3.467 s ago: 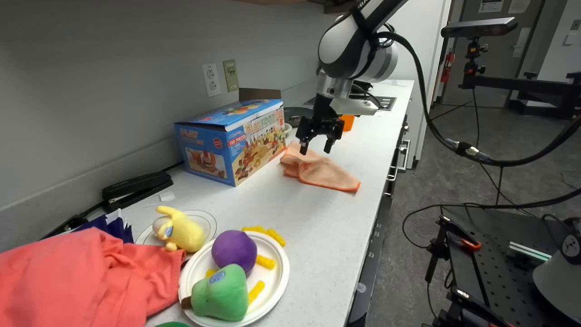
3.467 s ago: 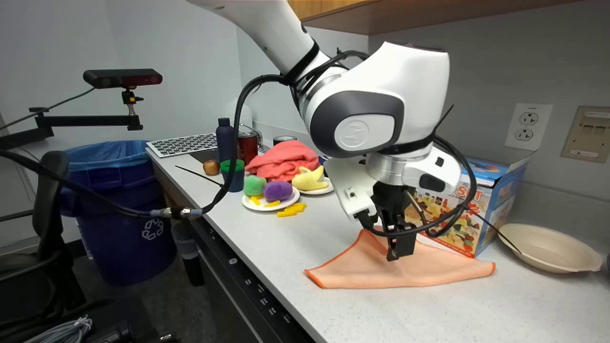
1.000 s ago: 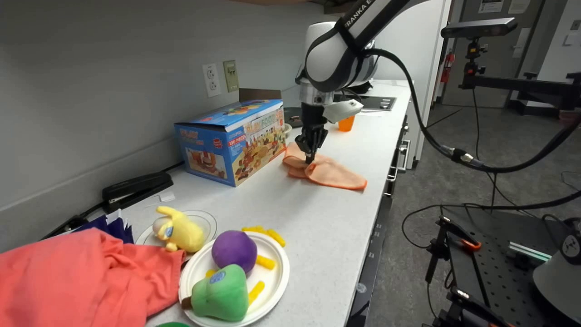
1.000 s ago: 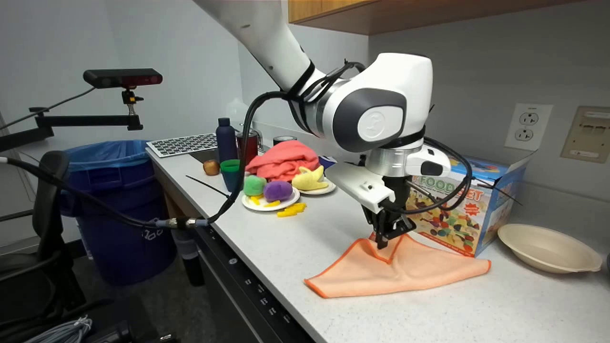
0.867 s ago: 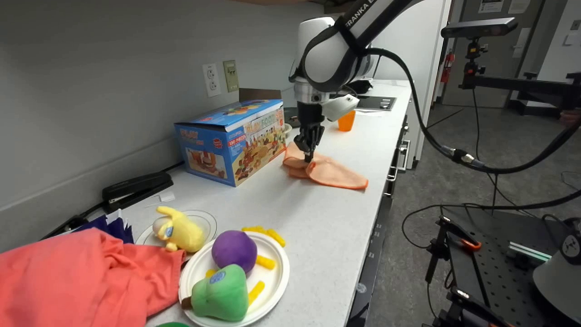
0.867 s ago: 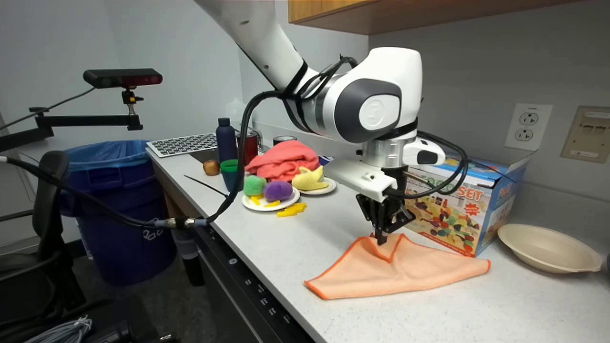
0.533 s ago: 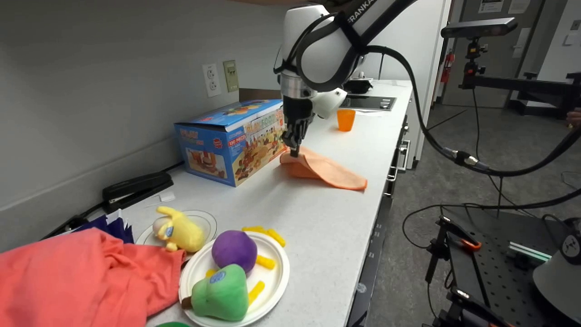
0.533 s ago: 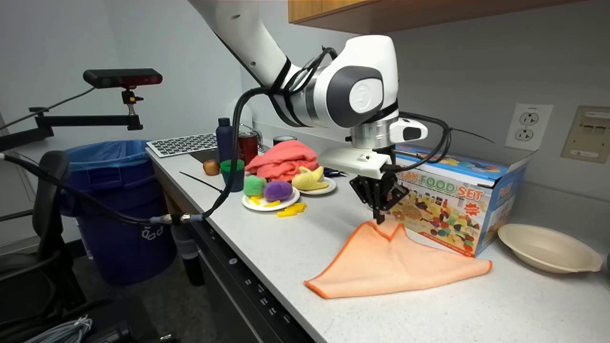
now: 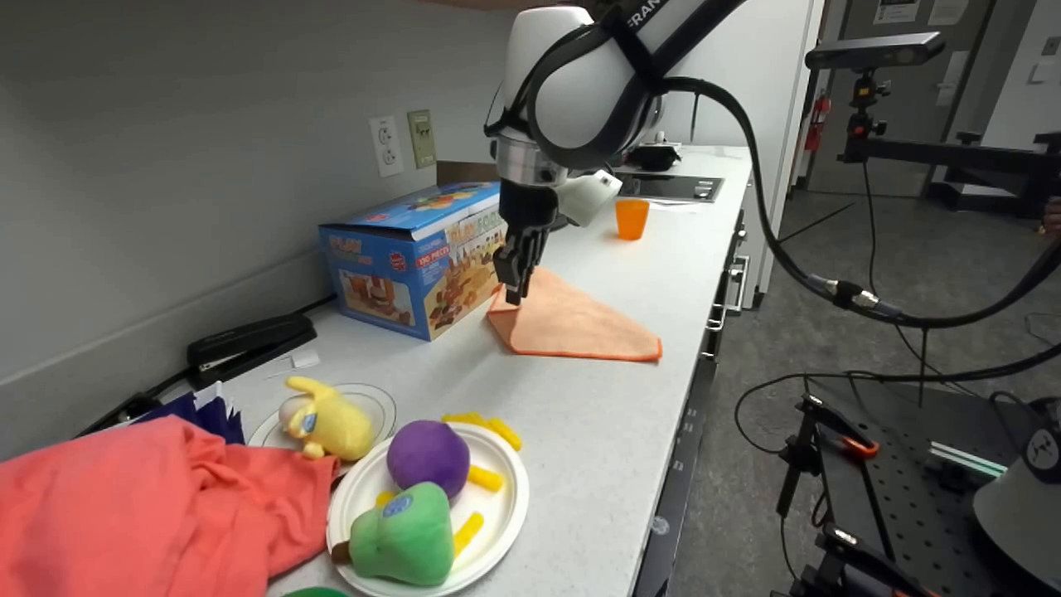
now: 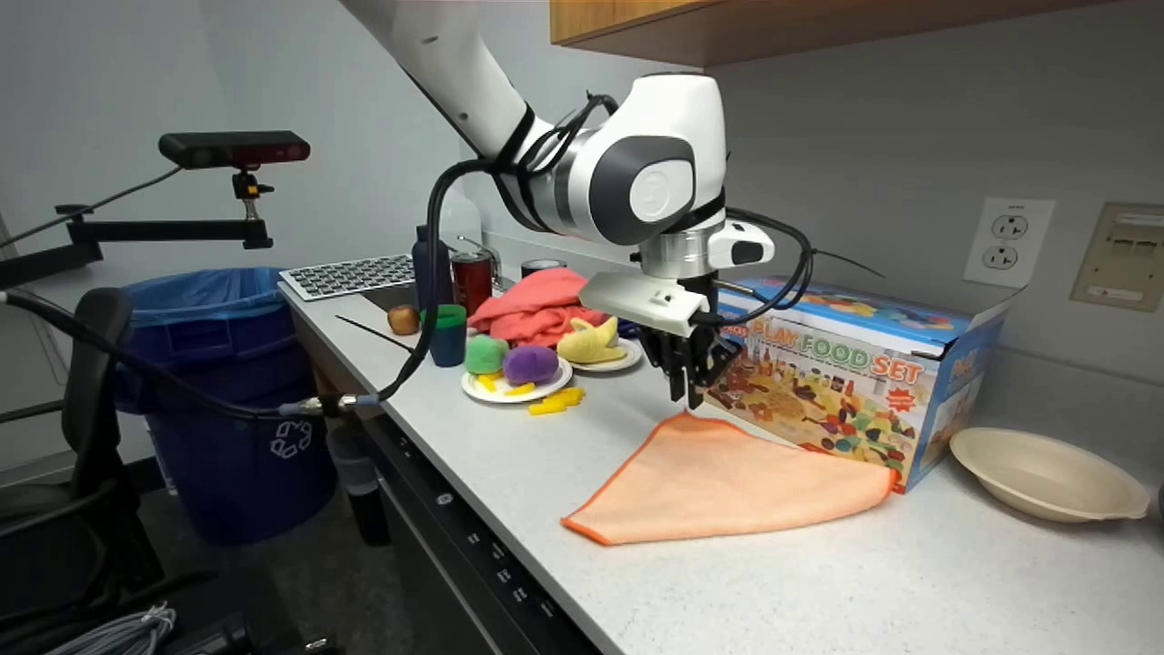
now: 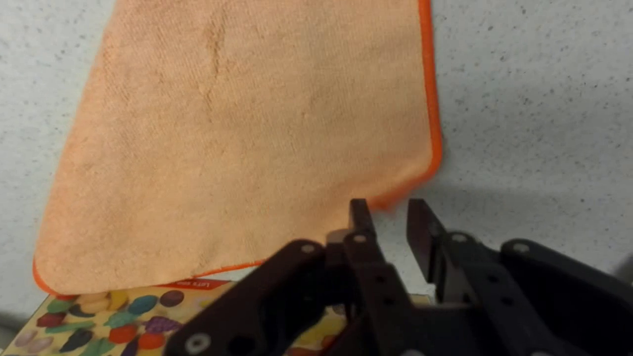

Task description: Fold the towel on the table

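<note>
The peach towel (image 9: 576, 323) with its orange hem lies spread on the white table (image 9: 572, 431), its far edge against the blue box in an exterior view (image 10: 727, 478). In the wrist view the towel (image 11: 257, 123) has a blurred corner close to the left fingertip; whether they touch I cannot tell. My gripper (image 11: 387, 201) is partly open, a gap showing between its two fingertips and nothing gripped. In both exterior views the gripper (image 10: 686, 397) points down just above that corner, beside the box.
The blue play food box (image 10: 837, 364) stands close beside the gripper. A beige bowl (image 10: 1050, 473) is past it. An orange cup (image 9: 632, 220), a plate (image 9: 518, 497) with toy food and a rumpled coral cloth (image 9: 166, 506) are also on the counter.
Earlier the jaws were shut on the towel's corner. The arm has drawn it out along the box, the V-shaped fold has flattened, and the jaws have now parted from the cloth.
</note>
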Controlling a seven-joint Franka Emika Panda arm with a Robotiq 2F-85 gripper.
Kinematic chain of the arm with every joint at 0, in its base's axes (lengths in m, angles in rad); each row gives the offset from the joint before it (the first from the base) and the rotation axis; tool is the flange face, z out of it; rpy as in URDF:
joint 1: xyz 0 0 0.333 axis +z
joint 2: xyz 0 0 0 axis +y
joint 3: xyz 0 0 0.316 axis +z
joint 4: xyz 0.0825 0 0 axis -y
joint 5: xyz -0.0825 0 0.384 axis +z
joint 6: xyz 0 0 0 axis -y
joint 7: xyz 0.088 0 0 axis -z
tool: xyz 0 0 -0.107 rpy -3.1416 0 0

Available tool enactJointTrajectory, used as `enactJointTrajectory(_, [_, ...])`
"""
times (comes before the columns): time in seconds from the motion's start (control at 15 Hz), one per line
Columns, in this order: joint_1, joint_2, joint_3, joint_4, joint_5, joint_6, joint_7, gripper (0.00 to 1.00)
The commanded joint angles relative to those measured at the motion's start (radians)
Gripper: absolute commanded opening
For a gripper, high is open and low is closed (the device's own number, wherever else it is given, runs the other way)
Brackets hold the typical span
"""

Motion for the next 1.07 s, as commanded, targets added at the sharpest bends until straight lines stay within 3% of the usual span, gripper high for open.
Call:
enactJointTrajectory(0.0, [-0.01,-0.02,0.002,-0.015,0.034,-0.015,-0.041,0.57])
enactJointTrajectory(0.33, [-0.015,-0.09,-0.011,-0.048,0.018,-0.049,-0.051,0.96])
enactJointTrajectory(0.4, [-0.017,-0.113,-0.012,-0.059,0.022,-0.061,-0.059,0.99])
enactJointTrajectory(1.0, [-0.02,-0.398,-0.072,-0.128,-0.049,-0.429,-0.083,1.0])
